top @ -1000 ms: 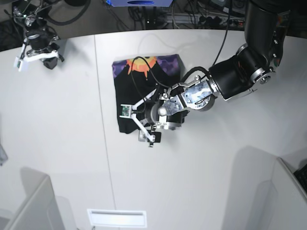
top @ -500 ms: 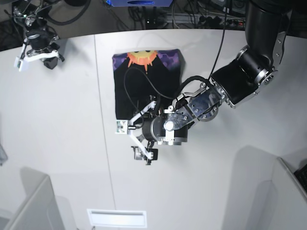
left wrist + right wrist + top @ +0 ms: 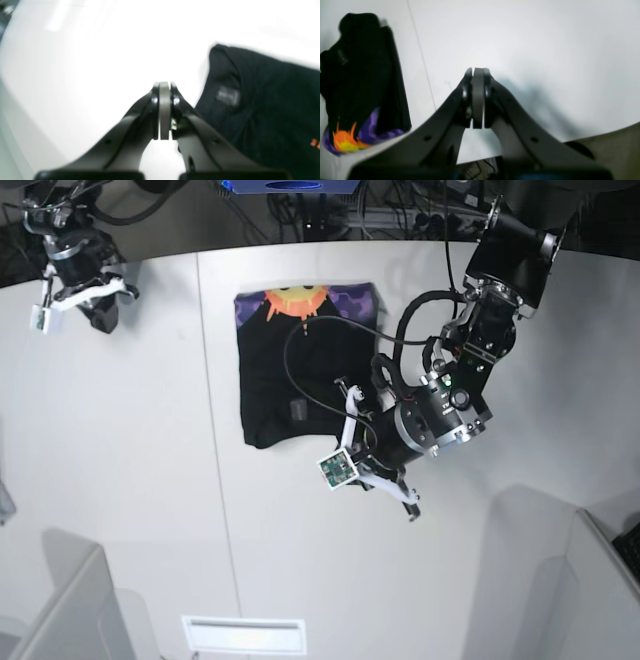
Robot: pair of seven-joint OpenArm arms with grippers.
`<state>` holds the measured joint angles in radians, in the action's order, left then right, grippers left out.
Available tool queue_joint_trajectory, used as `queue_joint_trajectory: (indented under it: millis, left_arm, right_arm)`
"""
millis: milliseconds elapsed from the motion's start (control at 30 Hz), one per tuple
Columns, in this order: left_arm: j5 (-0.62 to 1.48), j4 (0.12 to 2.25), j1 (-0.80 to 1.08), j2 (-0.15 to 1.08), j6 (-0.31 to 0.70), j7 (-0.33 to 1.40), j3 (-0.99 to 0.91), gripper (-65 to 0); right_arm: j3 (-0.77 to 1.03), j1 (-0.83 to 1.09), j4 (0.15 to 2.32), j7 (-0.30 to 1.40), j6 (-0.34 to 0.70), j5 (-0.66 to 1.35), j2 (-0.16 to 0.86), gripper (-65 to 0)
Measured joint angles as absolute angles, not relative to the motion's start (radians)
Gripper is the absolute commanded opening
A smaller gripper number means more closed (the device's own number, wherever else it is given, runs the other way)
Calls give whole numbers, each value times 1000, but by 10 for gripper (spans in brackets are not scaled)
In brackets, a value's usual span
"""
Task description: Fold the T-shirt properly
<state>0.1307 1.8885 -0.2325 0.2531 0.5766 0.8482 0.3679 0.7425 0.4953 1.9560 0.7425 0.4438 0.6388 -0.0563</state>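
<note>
The T-shirt (image 3: 300, 370) lies folded into a black rectangle on the white table (image 3: 130, 450). Its orange sun print (image 3: 295, 300) is at the far edge and a small grey tag (image 3: 298, 410) faces up. My left gripper (image 3: 372, 463) hovers just off the shirt's near right corner. In the left wrist view this gripper (image 3: 164, 85) is shut and empty, with the T-shirt (image 3: 262, 105) to its right. My right gripper (image 3: 98, 308) stays at the far left corner. It (image 3: 478, 71) is shut on nothing, with the T-shirt (image 3: 362, 75) off to the right.
A seam (image 3: 215, 430) runs down the table left of the shirt. Grey partitions stand at the near left (image 3: 60, 600) and near right (image 3: 560, 580). A white slot (image 3: 243, 635) sits at the near edge. Cables (image 3: 330, 215) lie behind the table.
My left gripper was open over the shirt's near edge; it has come off the cloth, shut, and swung right as the arm rose. The shirt's near edge now lies uncovered.
</note>
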Motion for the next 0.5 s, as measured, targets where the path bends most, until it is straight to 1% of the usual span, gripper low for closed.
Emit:
queue_joint_trajectory:
  millis: [67,167,233,300,433,500]
  left_arm:
    - [136,1915,-196,281,575,842,352,-650]
    - [131,1940,-125,328,525,843,336,-650]
    - [128,1946,-70,368,523,795,323,-650]
    - [121,1946,6,410,517,636,316,-650]
    - [129,1938,214,488,523,282,323,-650]
    - [120,1937,318,511,493,191,301,-650]
  right_arm:
    - [742,496,1956,735,474,638,-33,-650]
    - [747,505,1957,730,537,635,-14,-650]
    - [745,532,1957,736,570,641,25,-650]
    - [748,558,1958,726,567,637,64,-650]
    - [748,634,1959,623,567,636,113,-650]
    - [747,680,1963,591,568,614,131,-650]
